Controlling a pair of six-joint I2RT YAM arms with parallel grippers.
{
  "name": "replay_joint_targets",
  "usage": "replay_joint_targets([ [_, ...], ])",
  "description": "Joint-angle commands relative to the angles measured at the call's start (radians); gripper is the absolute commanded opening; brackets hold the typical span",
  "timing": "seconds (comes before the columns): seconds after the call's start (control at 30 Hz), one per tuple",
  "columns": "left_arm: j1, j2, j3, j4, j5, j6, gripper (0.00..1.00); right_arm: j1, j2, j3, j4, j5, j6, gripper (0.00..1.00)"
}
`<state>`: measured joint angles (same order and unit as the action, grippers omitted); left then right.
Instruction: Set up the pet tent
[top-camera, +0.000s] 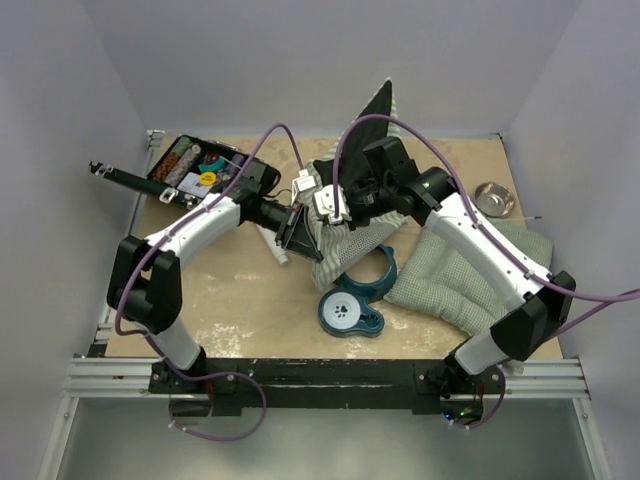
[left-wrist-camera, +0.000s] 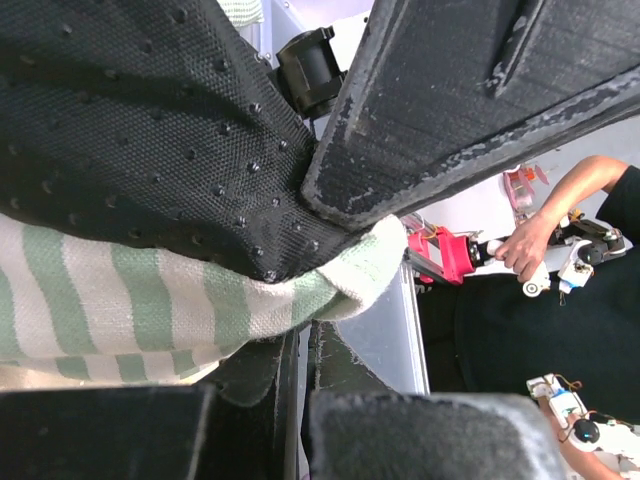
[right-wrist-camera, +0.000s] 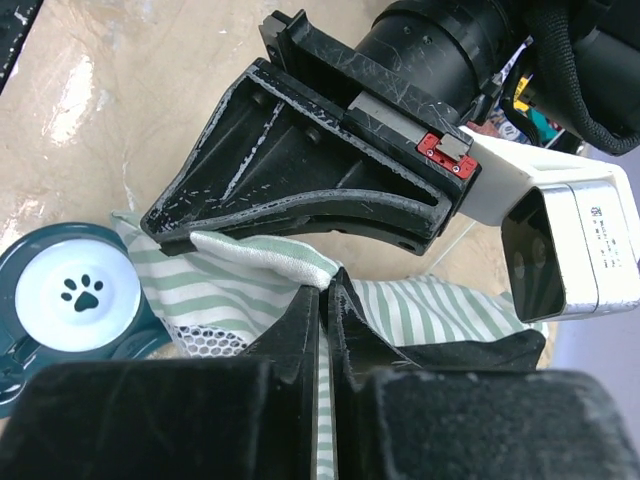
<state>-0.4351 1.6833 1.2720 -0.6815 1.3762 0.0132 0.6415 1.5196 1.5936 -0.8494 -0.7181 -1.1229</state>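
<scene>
The pet tent (top-camera: 352, 238) lies crumpled mid-table, green-and-white striped fabric with its black floor panel (top-camera: 366, 138) standing up behind. My left gripper (left-wrist-camera: 300, 335) is shut on a folded edge of the striped fabric (left-wrist-camera: 150, 300), under the dotted black panel (left-wrist-camera: 130, 130). In the right wrist view my right gripper (right-wrist-camera: 325, 292) is shut on the same striped fabric (right-wrist-camera: 250, 265), just below the left gripper's fingers (right-wrist-camera: 290, 190). From above, both grippers (top-camera: 297, 238) (top-camera: 338, 215) meet at the tent's left edge. White mesh (right-wrist-camera: 215, 338) shows under the stripes.
A teal double bowl stand (top-camera: 352, 308) lies just in front of the tent. A green checked cushion (top-camera: 455, 275) lies at the right, with a small metal bowl (top-camera: 493, 198) behind it. A black tray (top-camera: 200, 165) of small items is at the back left.
</scene>
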Motion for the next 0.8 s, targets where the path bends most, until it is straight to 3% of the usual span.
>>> replay_joint_targets([
  [0.0, -0.002, 0.065, -0.003, -0.072, -0.14, -0.051, 0.0, 0.026, 0.013, 0.066, -0.08, -0.058, -0.058, 0.0],
  [0.17, 0.001, 0.078, 0.027, -0.055, -0.132, -0.047, 0.0, 0.056, -0.016, 0.031, -0.149, 0.003, -0.139, 0.0],
  [0.23, 0.001, 0.059, 0.033, -0.023, -0.135, -0.045, 0.0, 0.055, -0.018, 0.035, -0.151, -0.012, -0.121, 0.11],
  [0.33, 0.001, -0.009, 0.007, 0.097, -0.15, -0.094, 0.0, 0.04, -0.013, 0.084, -0.116, -0.02, 0.018, 0.43],
  [0.4, 0.001, -0.071, -0.048, 0.263, -0.16, -0.188, 0.0, 0.014, -0.019, 0.112, -0.054, -0.024, 0.182, 0.55],
  [0.63, -0.019, -0.183, -0.152, 0.73, -0.255, -0.474, 0.0, -0.259, -0.119, 0.152, 0.222, -0.115, 0.705, 0.73],
  [0.67, -0.033, -0.183, -0.151, 0.787, -0.285, -0.504, 0.0, -0.281, -0.142, 0.155, 0.269, -0.1, 0.763, 0.8],
  [0.77, -0.1, -0.148, -0.14, 0.959, -0.359, -0.587, 0.0, -0.316, -0.209, 0.14, 0.418, -0.017, 0.914, 0.86],
])
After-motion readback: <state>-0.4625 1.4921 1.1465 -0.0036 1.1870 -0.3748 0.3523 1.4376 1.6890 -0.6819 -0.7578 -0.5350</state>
